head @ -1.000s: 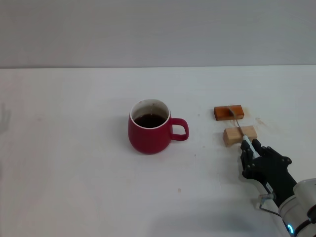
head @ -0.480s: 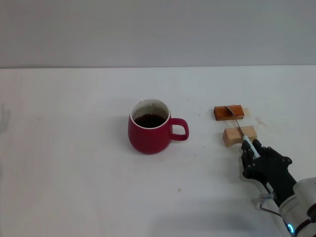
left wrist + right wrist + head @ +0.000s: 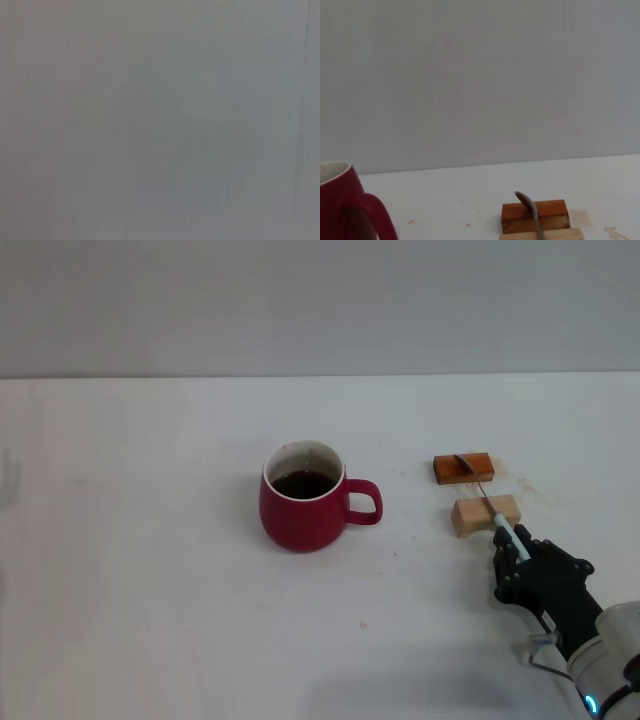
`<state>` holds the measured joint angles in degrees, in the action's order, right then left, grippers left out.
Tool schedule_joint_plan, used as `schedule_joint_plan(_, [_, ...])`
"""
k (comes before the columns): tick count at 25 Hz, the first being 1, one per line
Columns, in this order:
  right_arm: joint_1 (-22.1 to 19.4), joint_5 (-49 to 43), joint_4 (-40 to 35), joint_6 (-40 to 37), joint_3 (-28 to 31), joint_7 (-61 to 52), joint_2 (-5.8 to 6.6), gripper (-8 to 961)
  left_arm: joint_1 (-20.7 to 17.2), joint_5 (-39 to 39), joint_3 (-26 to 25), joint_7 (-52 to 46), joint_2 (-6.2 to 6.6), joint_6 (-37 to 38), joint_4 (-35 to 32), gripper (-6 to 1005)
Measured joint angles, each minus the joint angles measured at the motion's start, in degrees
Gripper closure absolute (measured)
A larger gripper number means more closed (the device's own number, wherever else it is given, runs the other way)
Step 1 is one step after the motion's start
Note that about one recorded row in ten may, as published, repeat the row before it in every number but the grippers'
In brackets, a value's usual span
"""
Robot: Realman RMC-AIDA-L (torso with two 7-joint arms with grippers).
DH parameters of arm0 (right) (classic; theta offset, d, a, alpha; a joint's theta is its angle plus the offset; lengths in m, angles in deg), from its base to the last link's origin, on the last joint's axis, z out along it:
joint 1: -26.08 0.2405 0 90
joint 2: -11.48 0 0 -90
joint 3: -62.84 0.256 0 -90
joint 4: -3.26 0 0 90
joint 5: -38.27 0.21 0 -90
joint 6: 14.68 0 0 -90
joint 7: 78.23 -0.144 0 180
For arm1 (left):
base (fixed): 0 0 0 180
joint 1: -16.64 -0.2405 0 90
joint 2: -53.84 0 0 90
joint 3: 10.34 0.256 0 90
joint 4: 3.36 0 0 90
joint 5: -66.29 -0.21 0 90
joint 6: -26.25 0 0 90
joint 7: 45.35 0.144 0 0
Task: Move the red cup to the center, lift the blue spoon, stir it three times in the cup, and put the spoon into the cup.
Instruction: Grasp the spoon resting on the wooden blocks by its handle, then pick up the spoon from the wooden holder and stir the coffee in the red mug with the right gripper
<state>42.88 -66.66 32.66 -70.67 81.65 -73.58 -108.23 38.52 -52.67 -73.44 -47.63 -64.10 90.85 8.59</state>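
The red cup stands at the table's middle with dark liquid inside, its handle toward my right; its edge shows in the right wrist view. The blue spoon lies across two small blocks to the cup's right, its grey bowl over the orange-brown block and slightly raised; it also shows in the right wrist view. My right gripper is at the near end of the spoon, shut on its pale blue handle. My left gripper is out of view; the left wrist view shows only plain grey.
The orange-brown block and the pale wooden block sit side by side right of the cup, the pale one nearer me. The white table ends at a grey wall behind.
My right gripper has stayed in place. The spoon's bowl has tipped up a little over the orange-brown block. The cup has not moved.
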Motion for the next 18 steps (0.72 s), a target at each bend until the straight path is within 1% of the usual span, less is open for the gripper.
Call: schedule_joint_plan(18, [0.38,0.00,-0.46,0.00,-0.01,0.30,0.06,810,0.09,-0.21,0.00,0.00,0.00,0.00,-0.01,137])
